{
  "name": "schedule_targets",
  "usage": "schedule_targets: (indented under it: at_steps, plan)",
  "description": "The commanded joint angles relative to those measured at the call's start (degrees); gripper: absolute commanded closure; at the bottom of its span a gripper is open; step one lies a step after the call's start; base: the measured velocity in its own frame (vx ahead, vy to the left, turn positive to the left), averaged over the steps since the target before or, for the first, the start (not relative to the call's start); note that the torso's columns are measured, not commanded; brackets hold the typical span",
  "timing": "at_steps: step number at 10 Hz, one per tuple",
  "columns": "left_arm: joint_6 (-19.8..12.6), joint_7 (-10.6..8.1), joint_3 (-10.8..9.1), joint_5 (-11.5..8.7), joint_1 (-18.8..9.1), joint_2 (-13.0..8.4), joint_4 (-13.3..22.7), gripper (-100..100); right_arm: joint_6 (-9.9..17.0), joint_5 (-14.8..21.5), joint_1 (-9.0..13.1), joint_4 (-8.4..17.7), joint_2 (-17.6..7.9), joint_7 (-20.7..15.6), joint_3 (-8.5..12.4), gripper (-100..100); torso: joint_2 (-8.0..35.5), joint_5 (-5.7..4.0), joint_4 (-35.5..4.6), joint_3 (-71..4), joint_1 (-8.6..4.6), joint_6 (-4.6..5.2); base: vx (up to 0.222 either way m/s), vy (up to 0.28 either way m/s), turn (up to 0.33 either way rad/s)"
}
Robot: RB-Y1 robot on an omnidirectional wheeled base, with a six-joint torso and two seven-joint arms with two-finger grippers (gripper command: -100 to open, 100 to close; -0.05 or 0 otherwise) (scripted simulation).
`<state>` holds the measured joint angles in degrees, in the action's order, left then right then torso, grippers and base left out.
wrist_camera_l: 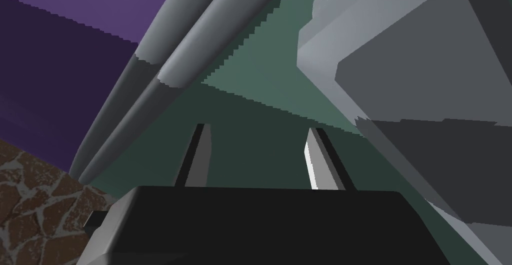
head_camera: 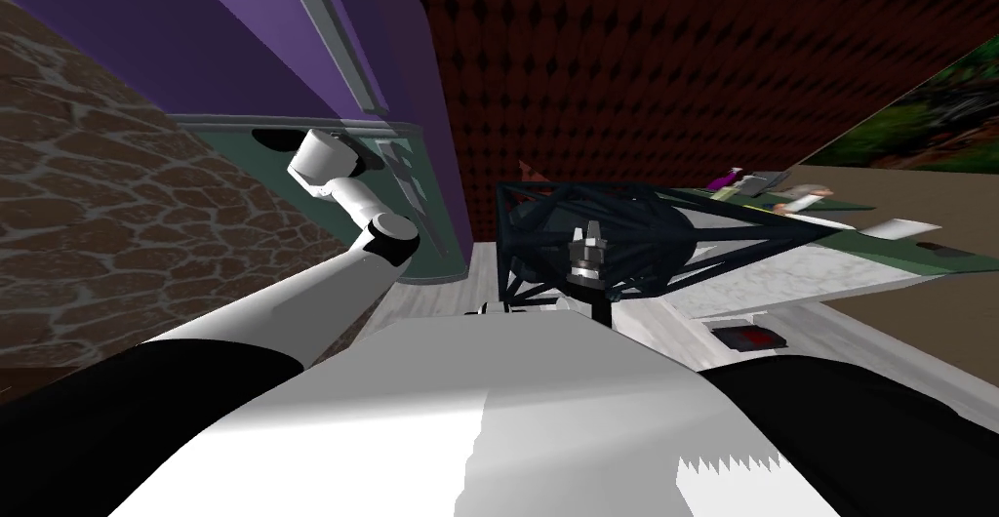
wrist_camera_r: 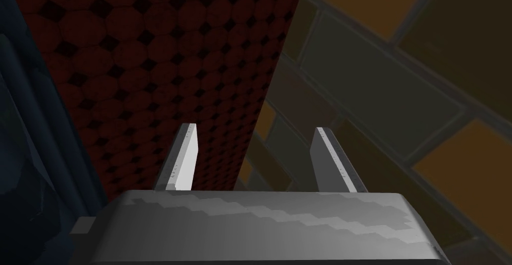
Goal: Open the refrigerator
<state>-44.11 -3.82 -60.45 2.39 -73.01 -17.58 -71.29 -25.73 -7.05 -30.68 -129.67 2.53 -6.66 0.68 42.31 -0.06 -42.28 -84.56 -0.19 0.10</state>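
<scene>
Left pincer (wrist_camera_l: 256,129) released, with blades parted and nothing clasped between them. Straight ahead of the blades, a flat dark green panel (wrist_camera_l: 260,102) adjoining the refrigerator's front; touching it or just short of it, cannot tell. Beyond the fingertips and off to one blade's side, the refrigerator's handle (wrist_camera_l: 165,62): twin grey bars, rounded, lying side by side and running long and straight, outside the grip rather than within it. Past the bars, the refrigerator (wrist_camera_l: 60,77) itself, a plain purple face, flat and unmarked, part in shade and part lit. On the other blade's side from the handle, a large blocky grey shape (wrist_camera_l: 410,77) against the green, identity unclear.

From the head view, left arm stretched out to the refrigerator, wrist close to the seam between purple face and green panel. Hard beside the refrigerator, a brown stone wall (head_camera: 88,218).

Right pincer (wrist_camera_r: 255,128) well apart from the refrigerator, likewise released, blades spread on nothing.

Farther from the refrigerator, a dark blue lattice frame (head_camera: 663,214). Beyond that, a pale counter (head_camera: 780,277) carrying a few small items too tiny to name. Behind everything, meeting the refrigerator's far edge, a dark red tiled wall (head_camera: 683,62).
</scene>
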Motion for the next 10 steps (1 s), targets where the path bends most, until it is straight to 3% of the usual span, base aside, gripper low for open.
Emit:
schedule_targets:
  at_steps: [1, 2, 4, 5, 10]
  plan:
    - [-1.4, 1.36, 0.40, -2.4, -0.6, 1.1, 0.3, 100, 0.0, 0.0, 0.0, 0.0, 0.0, 0.0, 0.0, 0, 0.4, 0.11, -0.1, 0.2, 0.40, -0.07, -0.238, 0.227, -0.064]
    - [-1.4, 1.36, 0.40, -2.4, -0.6, 1.1, 0.3, 100, 0.0, 0.0, 0.0, 0.0, 0.0, 0.0, 0.0, 0, 0.6, 0.24, -0.2, 0.4, 0.79, -0.13, -0.217, 0.210, -0.028]
    - [-2.8, 2.72, 0.80, -4.8, -1.2, 2.3, 0.7, 100, 0.0, 0.0, 0.0, 0.0, 0.0, 0.0, 0.0, 0, 0.0, 0.11, 0.0, 0.0, 0.36, -0.12, -0.220, 0.243, -0.031]
    - [-2.8, 2.72, 0.80, -4.8, -1.2, 2.3, 0.7, 100, 0.0, 0.0, 0.0, 0.0, 0.0, 0.0, 0.0, 0, -0.1, 0.08, 0.0, 0.0, 0.25, -0.08, -0.232, 0.190, -0.026]
    - [-6.3, 6.13, 1.80, -10.8, -2.6, 5.1, 1.5, 100, 0.0, 0.0, 0.0, 0.0, 0.0, 0.0, 0.0, 0, 0.1, 0.16, -0.1, 0.1, 0.51, -0.13, -0.300, 0.267, -0.049]
